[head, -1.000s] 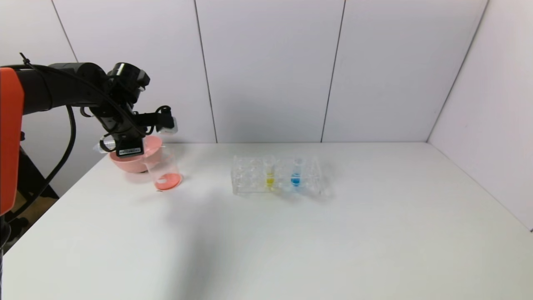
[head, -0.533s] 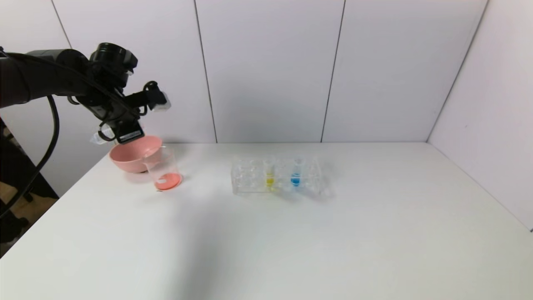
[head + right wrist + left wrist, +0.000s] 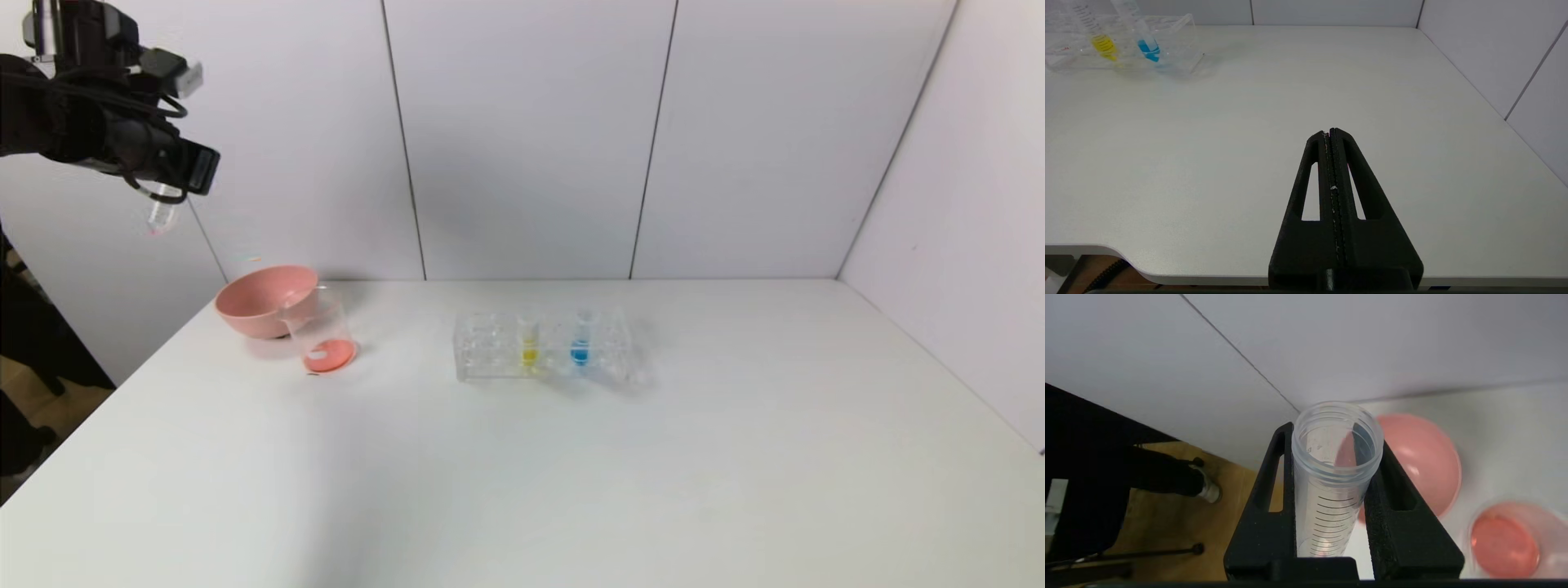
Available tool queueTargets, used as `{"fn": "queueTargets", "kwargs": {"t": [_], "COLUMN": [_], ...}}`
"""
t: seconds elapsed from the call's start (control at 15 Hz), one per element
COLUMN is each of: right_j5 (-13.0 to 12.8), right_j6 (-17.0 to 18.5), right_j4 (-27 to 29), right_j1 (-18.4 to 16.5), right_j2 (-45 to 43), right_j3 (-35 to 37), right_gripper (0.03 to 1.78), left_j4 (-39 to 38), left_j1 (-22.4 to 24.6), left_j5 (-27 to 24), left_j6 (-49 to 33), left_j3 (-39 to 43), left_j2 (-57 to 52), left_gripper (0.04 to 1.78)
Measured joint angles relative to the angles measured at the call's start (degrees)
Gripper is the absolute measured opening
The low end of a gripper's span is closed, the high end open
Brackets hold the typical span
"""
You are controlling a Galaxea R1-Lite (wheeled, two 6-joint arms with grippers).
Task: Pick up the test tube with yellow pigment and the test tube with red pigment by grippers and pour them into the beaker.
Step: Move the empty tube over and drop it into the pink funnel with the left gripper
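My left gripper [image 3: 181, 173] is high above the table's far left corner, shut on the test tube with red pigment [image 3: 161, 214]. In the left wrist view that tube [image 3: 1331, 490] sits between the black fingers [image 3: 1267, 486], almost empty, with only a faint pink trace inside. The beaker [image 3: 322, 331] stands below on the table with red-orange liquid in its bottom. The test tube with yellow pigment [image 3: 529, 339] stands upright in the clear rack [image 3: 490, 347]. My right gripper [image 3: 1329, 131] is shut on nothing, low over the table's near right edge.
A pink bowl [image 3: 261, 300] stands just off the beaker's far left side. A tube with blue liquid [image 3: 580, 339] stands in the rack to the right of the yellow one. White wall panels close the back and right. The table's left edge drops to a wooden floor [image 3: 1167, 522].
My left arm has risen and swung left, away from above the bowl and beaker, carrying the tube with it. Nothing on the table has moved.
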Motion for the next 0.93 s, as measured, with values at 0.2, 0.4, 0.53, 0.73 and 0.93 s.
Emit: {"fn": "queueTargets", "kwargs": {"t": [0.2, 0.4, 0.53, 0.73, 0.93], "right_j5": [0.0, 0.0, 0.0, 0.0, 0.0], "right_j6": [0.0, 0.0, 0.0, 0.0, 0.0], "right_j4": [0.0, 0.0, 0.0, 0.0, 0.0], "right_j1": [0.0, 0.0, 0.0, 0.0, 0.0], "right_j2": [0.0, 0.0, 0.0, 0.0, 0.0], "right_j3": [0.0, 0.0, 0.0, 0.0, 0.0], "right_gripper": [0.11, 0.11, 0.11, 0.11, 0.11], "left_j4": [-11.1, -11.6, -11.9, -15.0, -26.2], "left_j1": [1.1, 1.3, 1.2, 1.3, 1.4], "left_j5": [0.1, -0.2, -0.5, -1.3, -4.2], "left_j6": [-8.0, -12.8, -15.6, -19.2, -21.1], "left_j3": [1.3, 2.5, 3.7, 9.8, 16.3], "left_j2": [0.7, 3.1, 5.1, 6.9, 9.6], "left_gripper": [0.49, 0.48, 0.48, 0.48, 0.48]}}
